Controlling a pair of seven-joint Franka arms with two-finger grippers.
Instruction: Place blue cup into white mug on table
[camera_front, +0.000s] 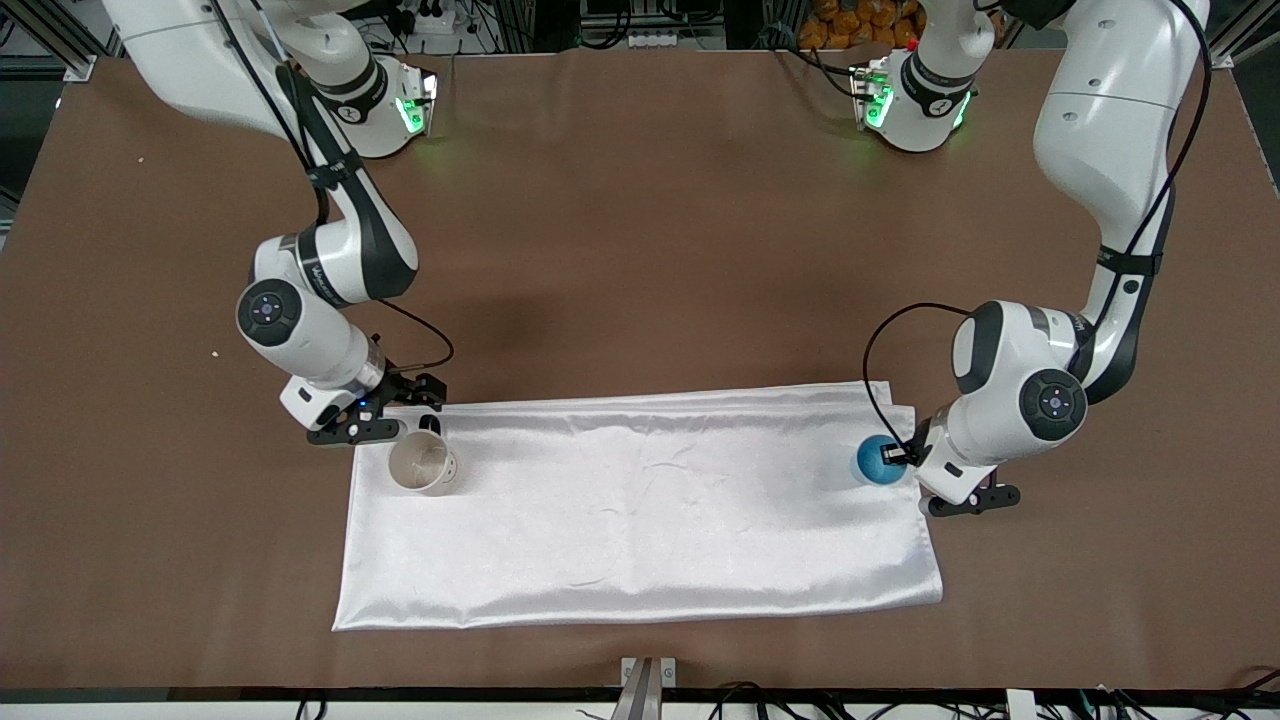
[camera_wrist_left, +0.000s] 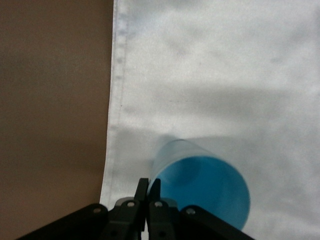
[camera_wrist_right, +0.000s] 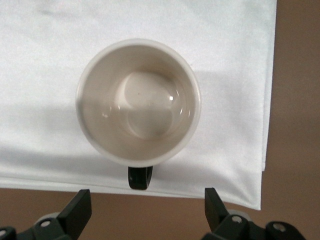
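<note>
1. Broadly, the table (camera_front: 640, 250) carries a white cloth (camera_front: 640, 520) whose long side runs from three o'clock to nine o'clock on the front view's dial. Both task items stand on it, one near each short end.
2. The white mug (camera_front: 423, 465) sits upright at the nine o'clock end, toward my right arm, with its mouth open and nothing inside. The right wrist view looks straight down into it (camera_wrist_right: 138, 102).
3. The blue cup (camera_front: 878, 460) is at the three o'clock end, toward my left arm. From the cup, the mug lies at nine o'clock, well apart, along almost the whole cloth. That is the line I judge the carry must follow.
4. My left claw (camera_front: 897, 458) is on the cup's three o'clock side. Its fingers (camera_wrist_left: 142, 187) are drawn nearly together and seem to pinch the cup's rim wall (camera_wrist_left: 200, 185).
5. My right claw (camera_front: 405, 415) is moving at the mug's twelve o'clock, spread wide and holding nothing (camera_wrist_right: 145, 207). The black handle (camera_wrist_right: 139, 177) points toward it.
6. The cup's axis looks tilted in the left wrist view. I cannot tell whether its base touches the cloth, because the front view looks down on the cup from above.
</note>
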